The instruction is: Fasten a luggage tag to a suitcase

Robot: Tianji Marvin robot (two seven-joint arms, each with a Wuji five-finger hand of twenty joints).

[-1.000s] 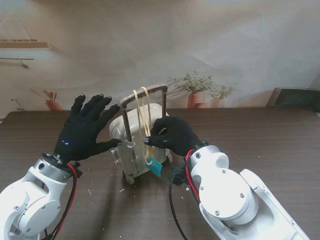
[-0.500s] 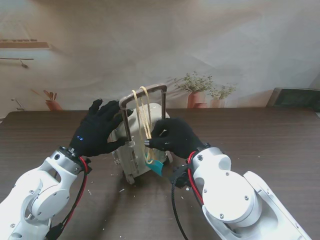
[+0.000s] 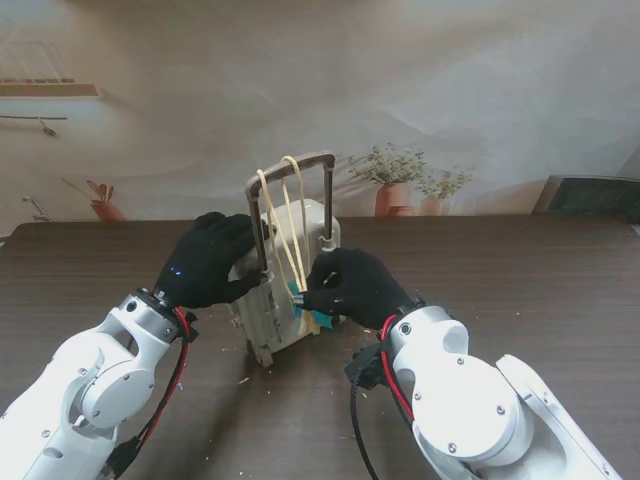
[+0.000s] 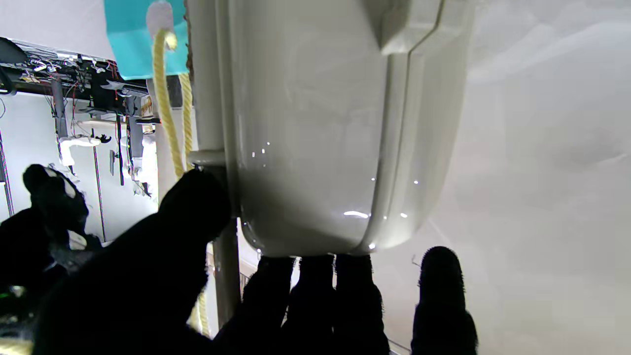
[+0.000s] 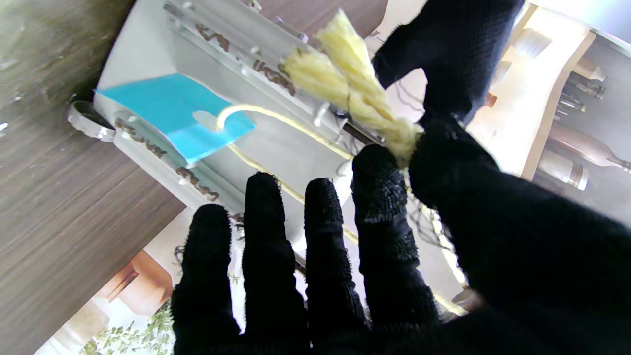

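Small cream hard-shell suitcase (image 3: 283,290) upright on dark wood surface (image 3: 520,290), gripped by left hand (image 3: 207,260); right hand (image 3: 350,285) pinching yellow cord (image 5: 355,98) looped over brown handle (image 3: 292,166), teal tag (image 5: 172,116) dangling. Risks: tipping from hard pull, cord slipping from fingers (image 5: 379,197)

Soft, even light is spreading across the stand view; the table (image 3: 560,290) is carrying no hard shadows. Small glints are speckling the suitcase (image 4: 315,123) shell in the left wrist view, its lower end darkening in shade. The background there is washing out to pale grey. The rope (image 5: 352,96) is blurring close to the right wrist lens, possibly from nearness. Both gloves are reading as near-featureless black.
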